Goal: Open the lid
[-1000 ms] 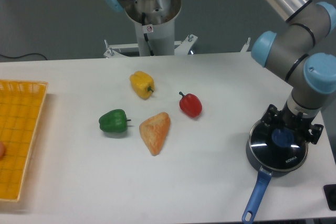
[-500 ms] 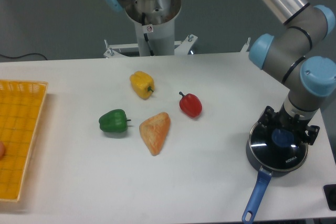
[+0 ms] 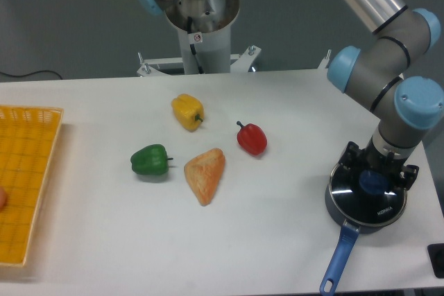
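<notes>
Now we have eased our two-finger gripper (image 3: 375, 179) a touch lower and leftward than a second ago, so its black fingers (image 3: 349, 159) sit on either side of the blue knob of the round dark glass lid with the metal rim (image 3: 365, 195); that lid has not shifted and rests flat on the dark saucepan with the long blue handle (image 3: 339, 257), directly beneath us. We judge the fingers spread around the knob and not yet pinching it, though from this angle we cannot tell for certain whether the pads touch it. To us this reads as the final lining-up before closing and lifting. Straight above the fingers the room is free, which suits a vertical pull. Just beyond them on the right, the white table (image 3: 277, 254) ends close by, as does its near edge below the handle. Well off to their left lie a red bell pepper (image 3: 252, 138) and a wedge of crusty bread (image 3: 205, 174), far from our path.
</notes>
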Motion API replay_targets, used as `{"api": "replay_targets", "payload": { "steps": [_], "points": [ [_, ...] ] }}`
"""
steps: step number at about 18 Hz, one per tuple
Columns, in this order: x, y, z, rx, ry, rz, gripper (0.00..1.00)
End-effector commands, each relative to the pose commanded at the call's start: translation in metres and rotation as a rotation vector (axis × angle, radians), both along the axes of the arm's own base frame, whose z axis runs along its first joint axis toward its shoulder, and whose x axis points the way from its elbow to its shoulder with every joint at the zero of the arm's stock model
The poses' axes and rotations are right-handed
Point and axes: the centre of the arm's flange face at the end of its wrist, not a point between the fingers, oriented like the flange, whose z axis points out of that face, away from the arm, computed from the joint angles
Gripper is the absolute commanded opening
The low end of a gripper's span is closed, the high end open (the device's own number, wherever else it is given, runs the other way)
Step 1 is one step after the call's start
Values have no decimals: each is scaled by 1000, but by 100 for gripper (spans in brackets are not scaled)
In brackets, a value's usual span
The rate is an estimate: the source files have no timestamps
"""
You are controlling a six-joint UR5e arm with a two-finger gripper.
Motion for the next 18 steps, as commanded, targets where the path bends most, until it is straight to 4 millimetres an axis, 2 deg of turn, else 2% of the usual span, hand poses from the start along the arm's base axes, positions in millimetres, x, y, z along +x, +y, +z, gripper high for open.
{"api": "replay_targets", "payload": {
  "steps": [8, 18],
  "points": [
    [1, -2, 8, 2, 9, 0, 88],
    [1, -1, 7, 1, 8, 3, 71]
  ]
}}
